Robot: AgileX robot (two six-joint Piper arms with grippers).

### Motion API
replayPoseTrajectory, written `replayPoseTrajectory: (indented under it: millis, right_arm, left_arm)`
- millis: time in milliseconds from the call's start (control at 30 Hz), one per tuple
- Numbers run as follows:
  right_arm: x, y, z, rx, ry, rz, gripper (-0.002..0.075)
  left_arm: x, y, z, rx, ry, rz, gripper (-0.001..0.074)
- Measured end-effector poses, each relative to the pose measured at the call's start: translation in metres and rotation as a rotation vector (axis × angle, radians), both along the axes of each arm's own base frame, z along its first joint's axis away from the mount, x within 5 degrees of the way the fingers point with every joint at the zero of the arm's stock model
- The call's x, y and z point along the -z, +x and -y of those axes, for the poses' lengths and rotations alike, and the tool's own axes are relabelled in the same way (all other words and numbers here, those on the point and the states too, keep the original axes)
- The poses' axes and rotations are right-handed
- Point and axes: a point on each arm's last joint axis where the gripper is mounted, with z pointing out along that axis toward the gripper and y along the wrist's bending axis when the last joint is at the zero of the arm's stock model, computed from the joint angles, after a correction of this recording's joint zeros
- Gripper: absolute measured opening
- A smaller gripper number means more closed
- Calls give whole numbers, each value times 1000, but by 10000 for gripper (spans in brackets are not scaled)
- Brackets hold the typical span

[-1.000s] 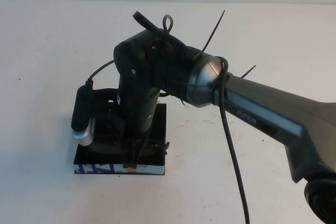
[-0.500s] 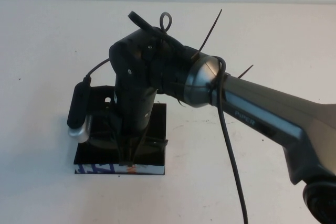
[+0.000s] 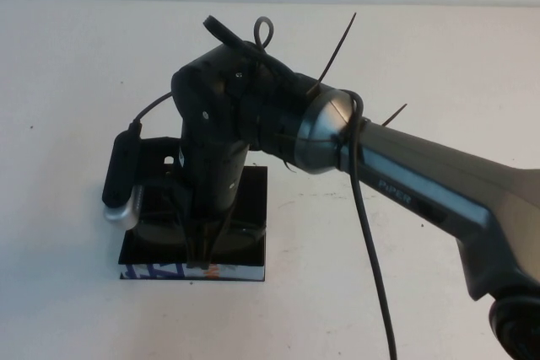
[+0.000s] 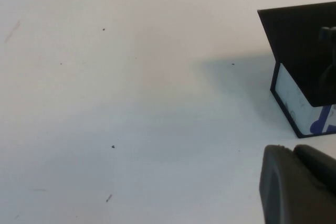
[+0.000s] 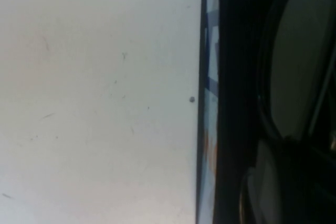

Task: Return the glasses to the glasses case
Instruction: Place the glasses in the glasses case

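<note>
Meanwhile, right end effector (image 3: 202,250) above glasses case (image 3: 250,242), left end effector (image 4: 299,184) nearby.

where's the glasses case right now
In the high view the glasses case lies on the white table, left of centre, directly under the right gripper. The left gripper is off to its side, apart from it.

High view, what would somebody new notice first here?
The right arm reaching across from the right, its right gripper pointing down above the glasses case left of centre on the white table. A lens of the glasses shows at the right of the right wrist view. The left gripper waits beside the case.
</note>
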Motion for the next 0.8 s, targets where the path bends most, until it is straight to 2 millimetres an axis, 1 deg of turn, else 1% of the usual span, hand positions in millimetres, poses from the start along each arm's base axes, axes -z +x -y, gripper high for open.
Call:
replayPoseTrajectory:
  millis: [200, 533, 800]
  right_arm:
    - [11, 2, -2, 0, -18, -14, 9]
    - [23, 4, -5, 0, -38, -30, 9]
    - [30, 5, -7, 1, -39, -33, 8]
  left_arm:
    - [0, 0, 0, 0, 0, 0, -4]
    - [0, 0, 0, 0, 0, 0, -4]
    - [0, 0, 0, 0, 0, 0, -4]
